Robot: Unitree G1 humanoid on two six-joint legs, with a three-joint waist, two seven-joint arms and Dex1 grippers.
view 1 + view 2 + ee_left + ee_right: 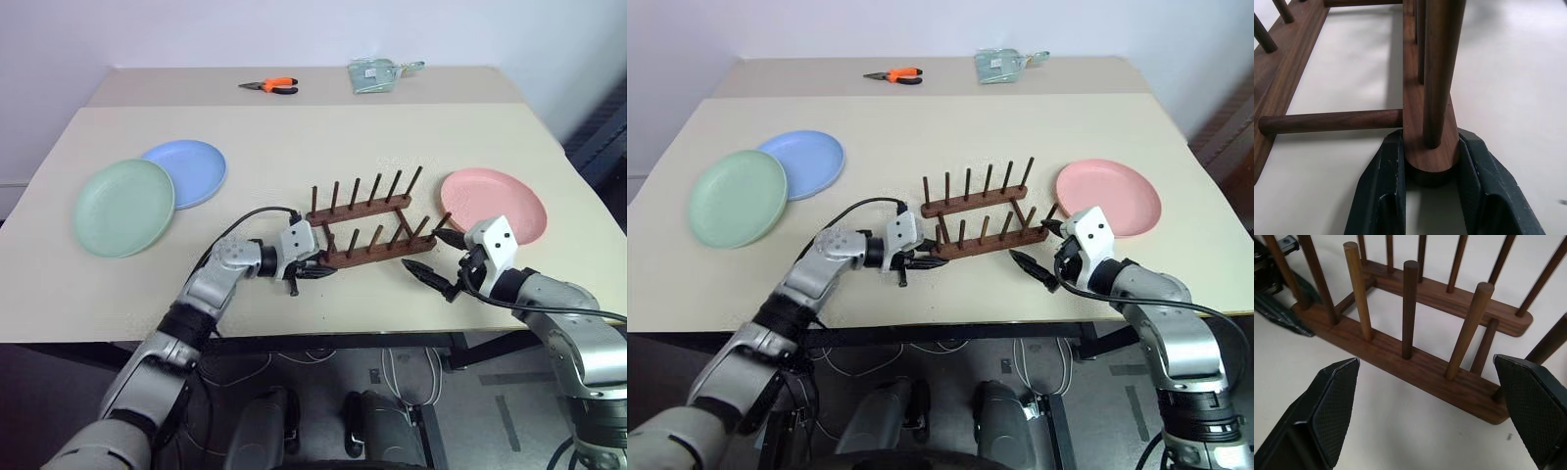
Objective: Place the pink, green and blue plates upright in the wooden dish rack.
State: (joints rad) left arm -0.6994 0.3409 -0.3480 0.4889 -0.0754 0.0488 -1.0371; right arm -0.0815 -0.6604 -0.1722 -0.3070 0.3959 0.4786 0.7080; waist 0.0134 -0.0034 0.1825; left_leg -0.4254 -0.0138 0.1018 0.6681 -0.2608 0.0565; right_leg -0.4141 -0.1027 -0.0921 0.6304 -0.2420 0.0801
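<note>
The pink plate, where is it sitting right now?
In the head views the pink plate lies flat on the table's right side, just right of the wooden dish rack and beyond the right gripper.

Beige table [294, 137] against pale wall [196, 29]

The wooden dish rack [370, 223] stands empty mid-bench [294, 137], its pegs upright. The left gripper [312, 272] closes on the near rail's left end; the right gripper [432, 254] hangs spread wide just off the rack's right end. The green plate [124, 207] lies flat at far left, overlapping the blue plate [188, 171] — the pink plate [493, 203] sits right. Orange-handled pliers [269, 86] and a pale green packet [377, 74] rest at the far edge.
</note>
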